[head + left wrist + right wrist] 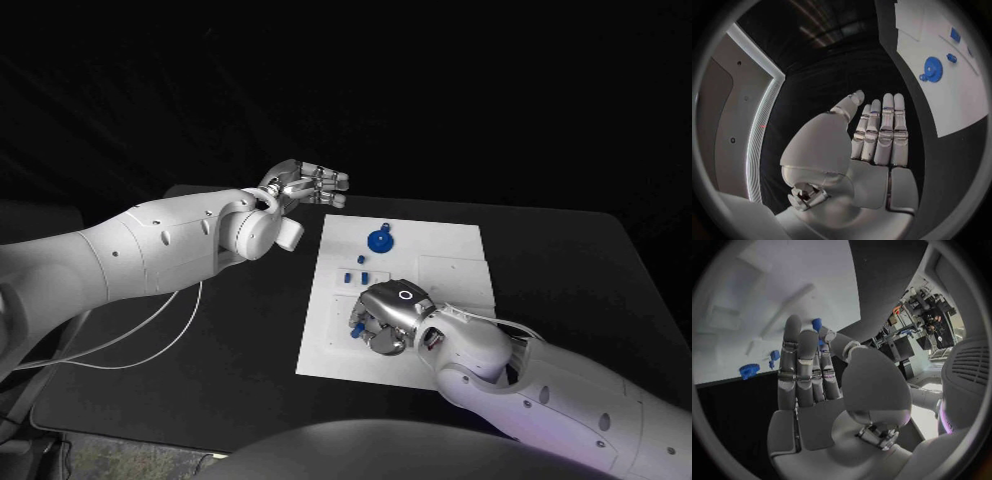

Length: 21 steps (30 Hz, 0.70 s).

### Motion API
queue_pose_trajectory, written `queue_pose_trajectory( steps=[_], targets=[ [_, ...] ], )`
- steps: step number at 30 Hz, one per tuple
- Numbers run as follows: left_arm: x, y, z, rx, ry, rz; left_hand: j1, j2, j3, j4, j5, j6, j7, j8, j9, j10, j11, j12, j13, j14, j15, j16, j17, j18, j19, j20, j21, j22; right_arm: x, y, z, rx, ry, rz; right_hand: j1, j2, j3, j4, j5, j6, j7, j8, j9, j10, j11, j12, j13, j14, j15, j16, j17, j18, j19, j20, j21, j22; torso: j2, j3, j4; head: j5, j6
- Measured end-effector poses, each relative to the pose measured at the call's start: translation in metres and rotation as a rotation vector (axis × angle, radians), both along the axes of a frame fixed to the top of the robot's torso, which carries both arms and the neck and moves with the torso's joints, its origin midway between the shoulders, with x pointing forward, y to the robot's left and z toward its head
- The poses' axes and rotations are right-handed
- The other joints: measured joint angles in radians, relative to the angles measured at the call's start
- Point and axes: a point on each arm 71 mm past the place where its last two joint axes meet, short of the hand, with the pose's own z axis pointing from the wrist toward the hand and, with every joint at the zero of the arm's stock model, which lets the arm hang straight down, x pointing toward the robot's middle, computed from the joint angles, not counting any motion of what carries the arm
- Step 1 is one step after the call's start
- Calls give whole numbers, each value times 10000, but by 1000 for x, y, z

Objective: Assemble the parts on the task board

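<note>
1. The task board (454,262), a white plate, lies flat at the middle of the black bench (577,260).
2. A blue gear (379,240) sits on the board near its far edge, with a small blue part just beside it; the left wrist view shows the same gear (932,67) on the white surface.
3. Several small blue pieces (359,274) lie in a row on the board's left portion, between the gear and the right hand.
4. The right hand (387,318) is over the near-left part of the board, palm down, raised clear of the surface.
5. In the right wrist view the right hand (817,385) has its long fingers straight and side by side, and a small blue part (816,324) sits at the tips between finger and thumb; the hand appears to pinch it.
6. The left hand (306,184) is raised beyond the board's far-left corner, well apart from the board, over bare bench.
7. In the left wrist view the left hand (870,140) is flat, fingers extended with the thumb set apart, holding nothing.
</note>
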Motion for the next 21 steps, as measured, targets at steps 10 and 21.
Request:
queue_pose_trajectory(
  steps=[10,21],
  targets=[
    [0,-1,0,-9,3,-23,0,0,0,0,0,0,0,0,0,0,0,0,0,0,0,0,0,0,0,0,0,1,-3,7,-1,-39,-66,114,-22,-21,-2,-1,0,12,-36,0,1,0,0,0,11,15,15,-39,-1,1,16,16,-40,35,2,0,5,-8,-26],
    [0,-1,0,-9,10,-31,0,0,0,0,0,0,0,0,0,0,0,0,0,0,0,0,0,0,0,0,-38,-26,-1,8,-3,-170,-84,29,-283,-175,-158,-36,353,-730,237,8,-6,-500,-88,10,47,-39,67,-39,-70,215,-166,86,-2,275,1,-4,2,-14,-25]
  ],
)
